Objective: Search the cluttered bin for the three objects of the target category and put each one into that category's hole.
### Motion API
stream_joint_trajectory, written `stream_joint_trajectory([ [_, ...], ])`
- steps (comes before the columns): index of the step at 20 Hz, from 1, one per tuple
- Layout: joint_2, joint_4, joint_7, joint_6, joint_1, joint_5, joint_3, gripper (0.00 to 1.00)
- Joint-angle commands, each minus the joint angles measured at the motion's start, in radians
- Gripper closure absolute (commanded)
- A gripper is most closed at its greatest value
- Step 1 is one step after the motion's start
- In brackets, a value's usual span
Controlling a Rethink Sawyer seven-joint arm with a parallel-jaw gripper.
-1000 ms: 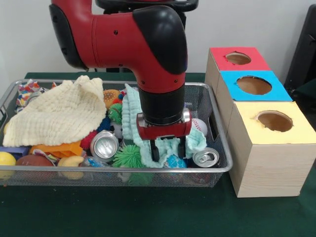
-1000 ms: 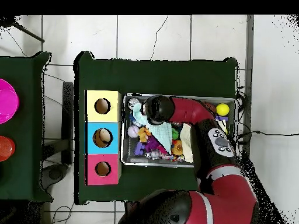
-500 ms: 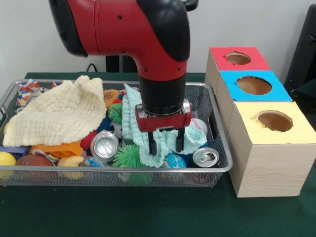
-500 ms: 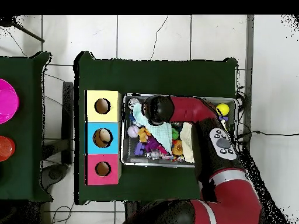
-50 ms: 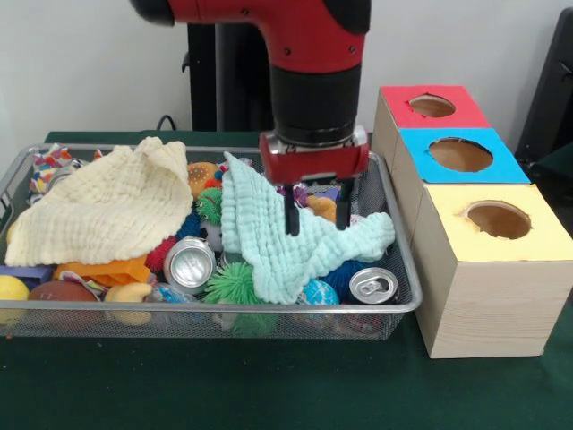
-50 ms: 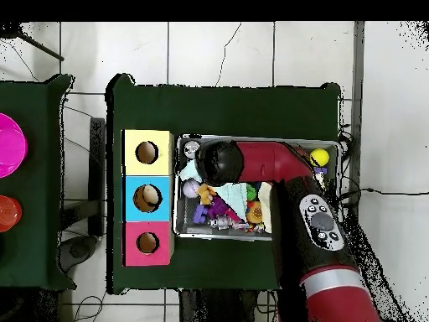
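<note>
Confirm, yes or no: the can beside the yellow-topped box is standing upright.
Yes, the can stands upright in the wire bin, its top facing up.

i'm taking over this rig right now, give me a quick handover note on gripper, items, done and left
Gripper: open, empty, raised just above the mint cloth in the bin.
Bin holds two cans, a yellow cloth, spiky balls, a baseball and other toys; cloths cover part of the clutter.
Boxes stand beside the bin with red, blue and yellow holes.
Done: cannot tell whether anything is in the holes.
Left: find the three targets and drop them in.
</note>
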Motion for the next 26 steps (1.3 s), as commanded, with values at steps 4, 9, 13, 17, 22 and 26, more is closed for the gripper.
stream_joint_trajectory([
  [4,-0.020,0.194,0.151,-0.023,0.027,0.000,-0.047,0.00],
  [9,0.051,0.176,0.140,-0.083,0.004,-0.022,-0.054,0.00],
  [13,0.116,0.143,0.103,-0.111,-0.018,-0.043,-0.052,0.00],
  [17,0.140,0.160,0.108,-0.167,-0.043,-0.042,-0.047,0.00],
  [22,0.170,0.149,0.078,-0.192,-0.072,-0.053,-0.041,0.00],
  [26,0.196,0.139,0.050,-0.218,-0.092,-0.074,-0.040,0.00],
])
